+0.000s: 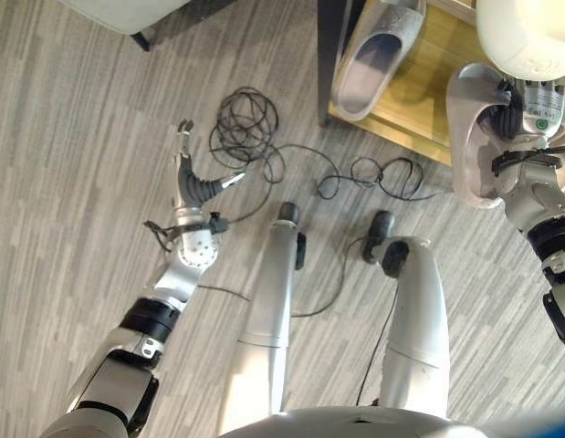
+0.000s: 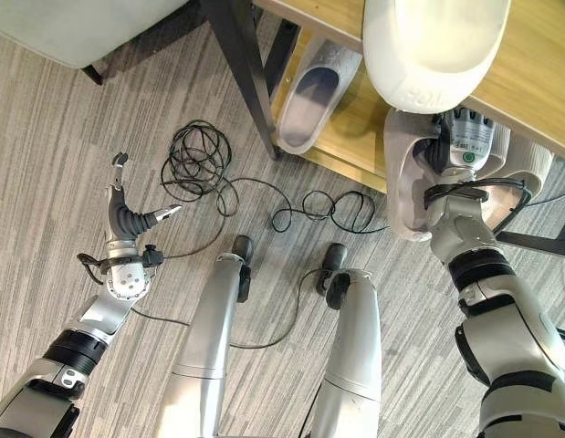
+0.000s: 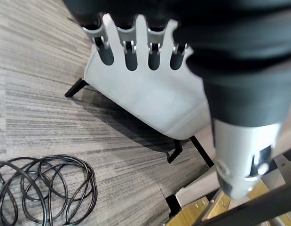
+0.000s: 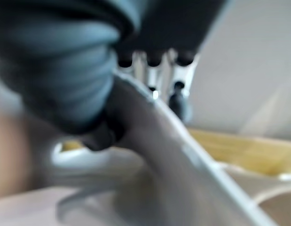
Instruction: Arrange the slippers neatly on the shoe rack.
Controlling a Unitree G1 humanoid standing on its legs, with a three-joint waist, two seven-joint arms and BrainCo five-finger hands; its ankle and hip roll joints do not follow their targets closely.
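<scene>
Right eye view: right hand (image 2: 457,146) grips a pale slipper (image 2: 407,182) beside the shoe rack (image 2: 355,119), mid-carry; next, slide it alongside the grey slipper (image 2: 314,96). Left hand (image 2: 127,224) hangs released.

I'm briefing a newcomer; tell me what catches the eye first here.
The right hand grips a pale grey slipper at the wooden shoe rack, where a matching grey slipper already lies on the lower shelf. The open left hand hangs over the grey floor.
</scene>
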